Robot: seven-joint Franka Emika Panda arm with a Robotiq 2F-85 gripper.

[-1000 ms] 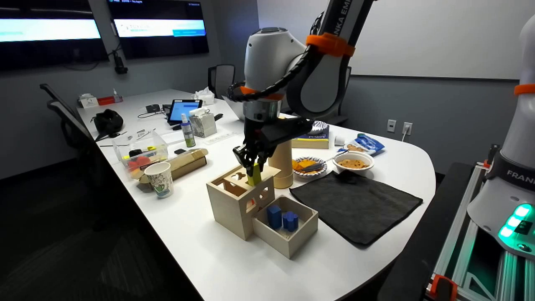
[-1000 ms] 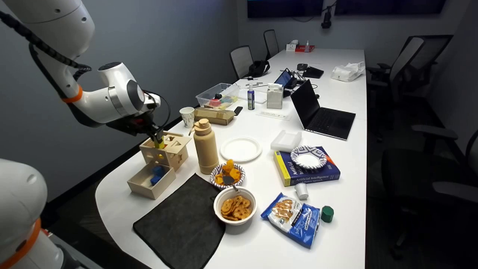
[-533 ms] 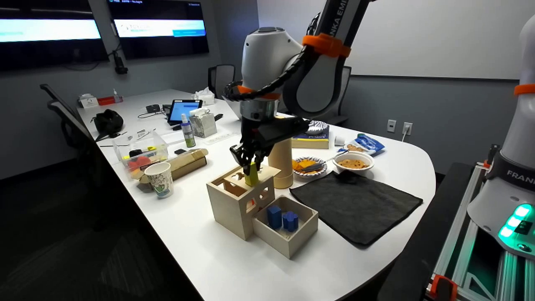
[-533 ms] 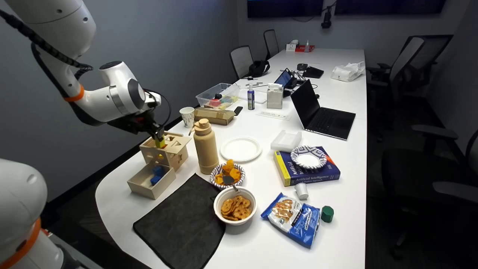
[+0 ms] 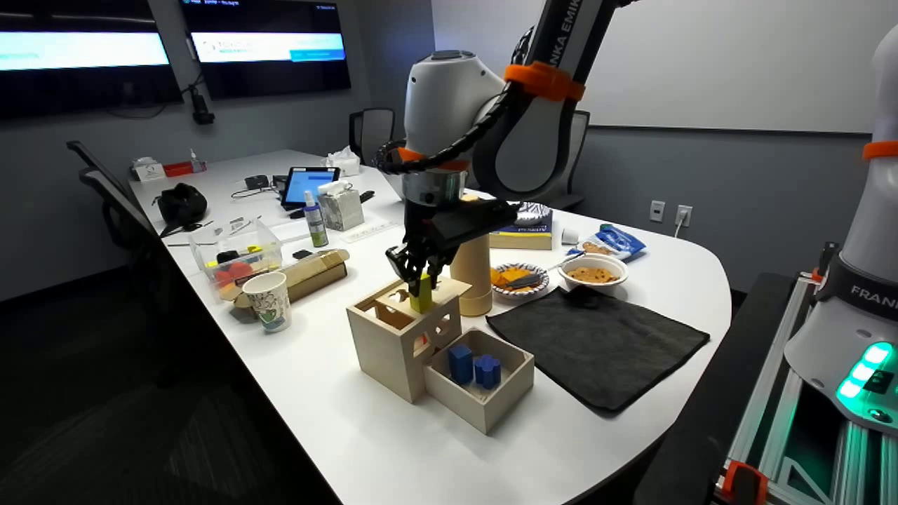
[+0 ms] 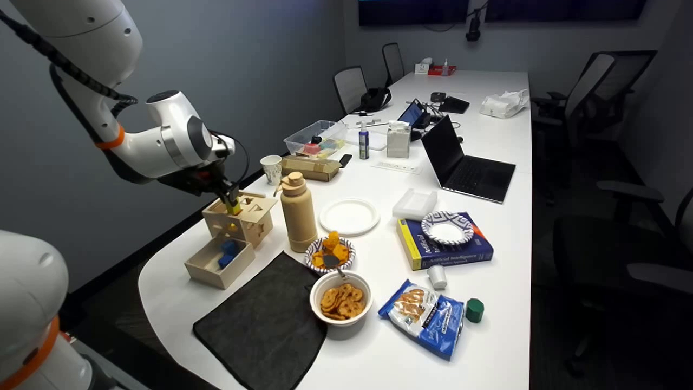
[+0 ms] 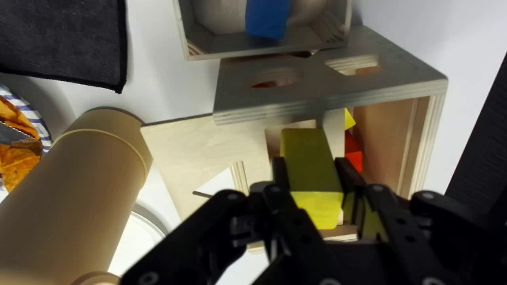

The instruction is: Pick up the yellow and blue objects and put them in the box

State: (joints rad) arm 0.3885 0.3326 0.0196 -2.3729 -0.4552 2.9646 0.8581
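My gripper (image 7: 311, 168) is shut on the yellow block (image 7: 317, 208), one finger on each side, over the wooden box (image 7: 328, 85). In both exterior views the yellow block (image 5: 421, 300) (image 6: 234, 208) stands nearly upright at the top of the box (image 5: 382, 358) (image 6: 246, 230). Its lower end is at a square hole in the lid; how far it is inside I cannot tell. Two blue blocks (image 5: 460, 364) (image 5: 487, 372) stand in the low tray against the box. The wrist view shows one blue block (image 7: 267, 18). A red piece (image 7: 353, 156) shows inside the box.
The low wooden tray (image 5: 456, 405) touches the box's side. A tall tan bottle (image 6: 299, 216) stands close beside the box. A black cloth (image 5: 596, 344), a bowl of snacks (image 5: 595, 270) and a paper cup (image 5: 268, 301) are on the table.
My gripper and the yellow block have shifted slightly across the lid, left in an exterior view. The box, tray and blue blocks have not moved.
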